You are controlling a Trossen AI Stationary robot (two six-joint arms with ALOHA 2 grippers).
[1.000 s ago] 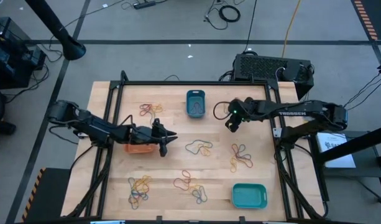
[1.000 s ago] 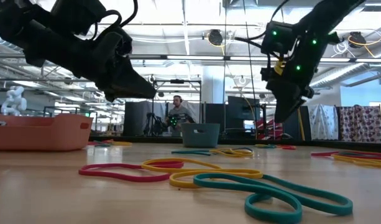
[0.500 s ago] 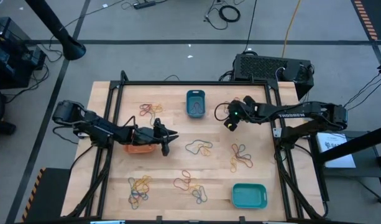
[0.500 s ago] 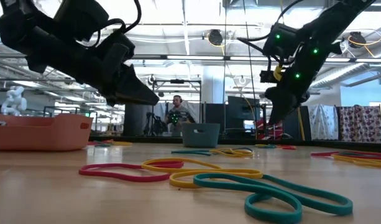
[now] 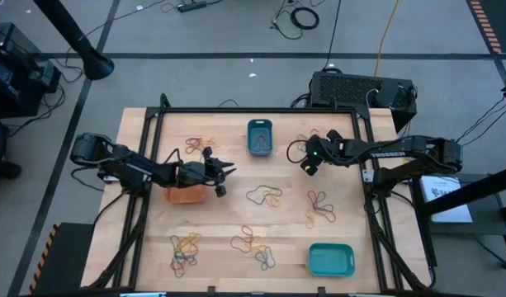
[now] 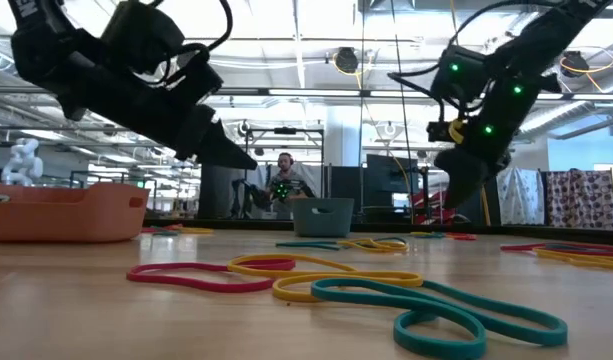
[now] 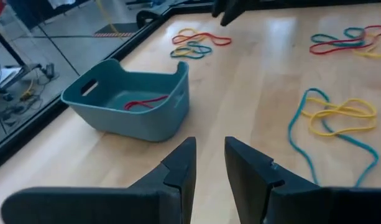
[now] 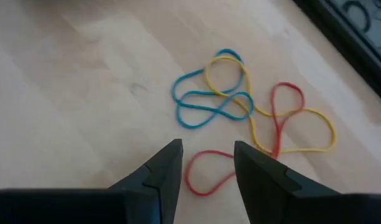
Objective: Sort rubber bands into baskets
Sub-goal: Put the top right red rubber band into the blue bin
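Note:
My left gripper (image 5: 224, 171) hovers open and empty just beyond the orange basket (image 5: 185, 195), fingers pointing toward the dark teal-blue basket (image 5: 259, 137). In its wrist view (image 7: 209, 163) that basket (image 7: 131, 102) holds a red band. My right gripper (image 5: 305, 167) is open and empty above a cluster of blue, yellow and red rubber bands (image 8: 240, 99) at the far right. One red band (image 8: 207, 172) lies on the table below the gap between its fingers. The turquoise basket (image 5: 330, 259) stands at the near right.
More band clusters lie on the wood at the far left (image 5: 199, 146), the middle (image 5: 265, 196), the right (image 5: 319, 208), the near middle (image 5: 253, 243) and the near left (image 5: 184, 252). A black frame rail (image 5: 261, 110) edges the table. A person stands far behind it (image 6: 283, 185).
My left gripper has swung from over the orange basket toward the table's far edge and turned, so its fingers now point toward the dark teal-blue basket. My right gripper has sunk a little toward the bands at the far right.

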